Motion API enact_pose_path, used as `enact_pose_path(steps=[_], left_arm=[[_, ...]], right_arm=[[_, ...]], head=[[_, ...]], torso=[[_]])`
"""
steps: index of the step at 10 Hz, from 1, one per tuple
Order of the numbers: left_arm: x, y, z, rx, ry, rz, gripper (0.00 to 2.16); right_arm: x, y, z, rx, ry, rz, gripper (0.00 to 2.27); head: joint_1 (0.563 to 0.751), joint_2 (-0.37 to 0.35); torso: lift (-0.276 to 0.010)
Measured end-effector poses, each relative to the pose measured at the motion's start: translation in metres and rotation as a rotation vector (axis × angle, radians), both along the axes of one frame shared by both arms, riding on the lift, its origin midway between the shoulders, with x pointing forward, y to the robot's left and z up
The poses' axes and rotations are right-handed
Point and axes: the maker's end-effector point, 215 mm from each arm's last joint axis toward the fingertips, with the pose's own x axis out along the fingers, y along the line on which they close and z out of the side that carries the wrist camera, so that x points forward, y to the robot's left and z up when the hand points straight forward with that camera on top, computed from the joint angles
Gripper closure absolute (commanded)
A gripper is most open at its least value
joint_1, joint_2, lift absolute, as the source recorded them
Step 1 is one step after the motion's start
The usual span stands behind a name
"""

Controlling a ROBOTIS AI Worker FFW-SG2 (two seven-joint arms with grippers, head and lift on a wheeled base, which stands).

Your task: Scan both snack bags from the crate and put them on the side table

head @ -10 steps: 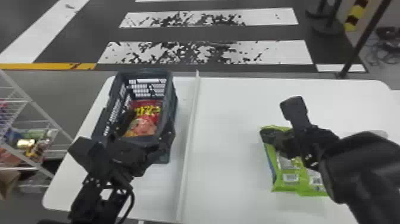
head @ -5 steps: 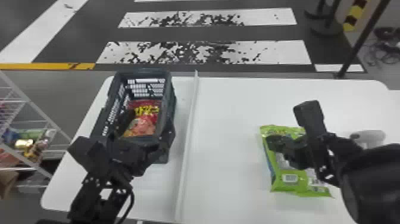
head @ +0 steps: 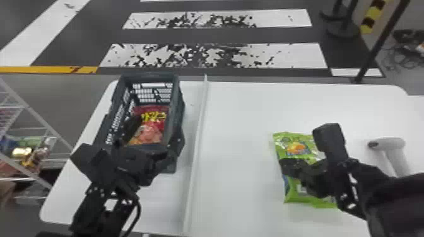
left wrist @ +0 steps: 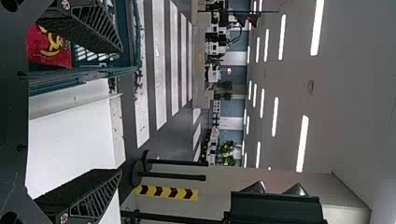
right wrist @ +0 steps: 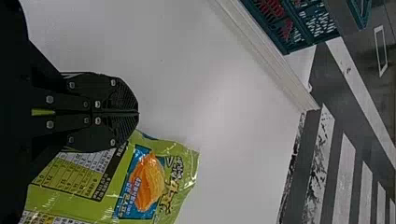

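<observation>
White table (head: 239, 126), green snack bag (head: 296, 148) partly beneath right pincer (head: 285, 167)

- Crate (head: 178, 104): dark blue-green, its walls a grid of openings
- Bag inside it (head: 157, 126): red, yellow lettering, orange-pink picture
- Other bag (head: 293, 141): lime green, orange picture on blue
- Table (head: 239, 126): plain white
- Scanner (head: 389, 143): pale grey
- Floor (head: 220, 36): dark grey, white stripes flecked black
- Barrier (left wrist: 166, 192): yellow-and-black chevrons

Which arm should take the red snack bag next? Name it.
Left, probably: the left gripper is open at the plastic crate with the red snack bag; the right gripper is by the green snack bag.
</observation>
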Motion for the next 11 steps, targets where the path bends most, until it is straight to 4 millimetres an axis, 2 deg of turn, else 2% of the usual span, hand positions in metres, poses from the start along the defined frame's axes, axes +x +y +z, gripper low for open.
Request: enact_pose_path(steps=[1, 2, 3, 4, 5, 6, 8, 9, 11], left_arm=[[0.000, 0.000, -0.001, 0.000, 0.002, 0.000, 0.08], [-0.001, 0.000, -0.001, 0.000, 0.003, 0.001, 0.08], [-0.001, 0.000, -0.001, -0.002, 0.003, 0.002, 0.08], [-0.002, 0.001, -0.002, -0.002, 0.003, 0.004, 0.08], [-0.002, 0.001, -0.002, -0.001, 0.003, 0.004, 0.08], [-0.002, 0.001, -0.002, -0.001, 0.003, 0.004, 0.08], [-0.002, -0.001, 0.001, -0.003, -0.002, 0.000, 0.08], [-0.002, -0.001, 0.001, -0.004, -0.003, 0.000, 0.08], [-0.002, -0.001, 0.001, -0.004, -0.002, 0.000, 0.08]], right_arm=[[0.000, 0.000, 0.003, 0.005, -0.007, -0.001, 2.25], [0.000, 0.000, 0.015, 0.023, -0.028, -0.008, 2.22], [0.003, -0.008, 0.040, 0.045, -0.066, -0.034, 1.79], [0.003, -0.028, 0.061, 0.047, -0.089, -0.078, 0.90], [0.003, -0.057, 0.074, 0.043, -0.092, -0.134, 0.14], [0.004, -0.091, 0.082, 0.037, -0.099, -0.195, 0.05], [0.006, -0.165, 0.085, -0.010, -0.108, -0.334, 0.05], [0.004, -0.202, 0.078, -0.034, -0.098, -0.399, 0.05], [-0.002, -0.250, 0.054, -0.074, -0.063, -0.462, 0.05]], head=[[0.695, 0.095], [0.695, 0.095], [0.695, 0.084], [0.695, 0.071], [0.695, 0.032], [0.695, -0.022], [0.695, -0.108], [0.695, -0.160], [0.695, -0.241]], torso=[[-0.087], [-0.087], [-0.087], [-0.087], [-0.087], [-0.087], [-0.087], [-0.087], [-0.087]])
